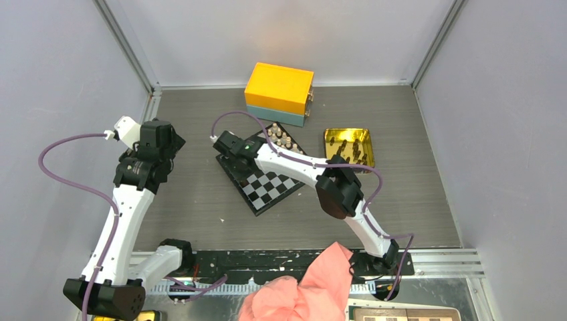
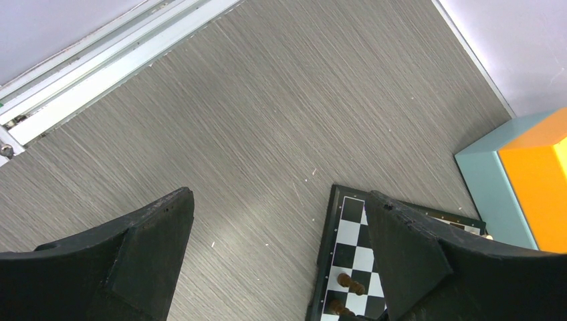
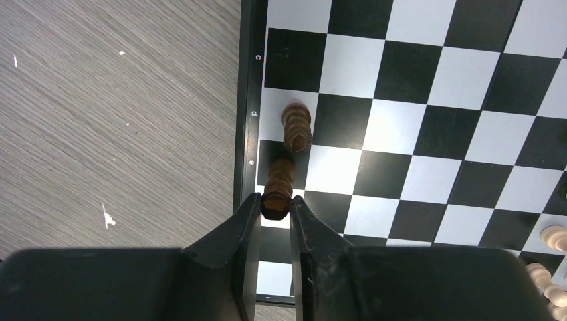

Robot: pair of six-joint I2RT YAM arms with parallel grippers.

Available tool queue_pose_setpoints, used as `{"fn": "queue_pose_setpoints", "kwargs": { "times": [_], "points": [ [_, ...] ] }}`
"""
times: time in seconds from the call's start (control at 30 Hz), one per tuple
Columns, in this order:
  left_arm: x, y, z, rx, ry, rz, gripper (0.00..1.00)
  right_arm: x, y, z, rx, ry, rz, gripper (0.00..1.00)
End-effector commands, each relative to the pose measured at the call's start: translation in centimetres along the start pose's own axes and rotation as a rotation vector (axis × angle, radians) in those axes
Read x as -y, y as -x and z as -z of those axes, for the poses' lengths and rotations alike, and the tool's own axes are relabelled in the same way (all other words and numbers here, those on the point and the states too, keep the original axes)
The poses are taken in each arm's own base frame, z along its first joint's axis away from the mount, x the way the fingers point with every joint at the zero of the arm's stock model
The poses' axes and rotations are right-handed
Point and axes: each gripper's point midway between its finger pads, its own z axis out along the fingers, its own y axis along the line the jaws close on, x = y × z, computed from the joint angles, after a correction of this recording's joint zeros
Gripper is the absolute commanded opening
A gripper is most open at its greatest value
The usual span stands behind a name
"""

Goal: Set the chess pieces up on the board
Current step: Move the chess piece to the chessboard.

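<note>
The left arm (image 1: 127,214) and right arm (image 1: 294,164) wear white shells with black joints. Purple cables (image 1: 43,162) loop off each, toward nine and twelve o'clock. The left gripper (image 2: 277,197) and right gripper (image 3: 274,198) have matte black, wedge-shaped fingers.

At six o'clock in our view the right gripper (image 3: 274,204) has its two black fingers (image 3: 227,241) pressed against either side of a dark brown chessman (image 3: 278,182), near its upper end. This chessman stands on the board (image 3: 428,100) in the edge column, by the border letter e. A second dark brown chessman (image 3: 296,127) stands just beside it, toward one o'clock, on the white square by the letter d. At four o'clock we see light tan chessmen (image 3: 552,236) at the frame's edge. The grey wood-grain table (image 3: 114,100) fills the nine o'clock side.
</note>
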Motion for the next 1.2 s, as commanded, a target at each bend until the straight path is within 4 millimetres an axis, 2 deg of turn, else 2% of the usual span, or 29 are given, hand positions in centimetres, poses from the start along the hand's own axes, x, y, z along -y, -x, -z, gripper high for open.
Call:
{"fn": "queue_pose_setpoints", "kwargs": {
  "times": [0.0,0.27,0.5,0.53,0.67,0.73,0.9,1.17],
  "points": [
    [0.1,0.9,0.2,0.038,-0.007,0.024,1.00,-0.8,2.4,0.8,0.074,0.026,0.004,0.01],
    [0.2,0.9,0.1,0.038,-0.007,0.020,1.00,-0.9,3.1,1.0,0.089,0.029,0.005,0.01],
    [0.1,0.9,0.1,0.040,-0.005,0.017,1.00,-0.7,2.3,0.5,0.064,0.019,0.016,0.01],
    [0.1,0.9,0.1,0.040,-0.005,0.017,1.00,-0.7,2.2,0.4,0.061,0.017,0.017,0.04],
    [0.1,0.9,0.1,0.041,-0.004,0.015,1.00,-0.5,2.0,0.6,0.064,0.014,0.021,0.34],
    [0.2,1.0,0.1,0.043,-0.007,0.016,1.00,-0.4,2.2,0.9,0.071,0.014,0.024,0.46],
    [0.5,1.1,0.0,0.043,-0.008,0.020,1.00,-0.2,2.8,2.2,0.097,0.012,0.026,0.57],
    [-0.5,1.8,0.7,0.070,0.004,0.042,1.00,-0.1,3.7,4.2,0.143,0.016,0.016,0.60]
  ]
}}
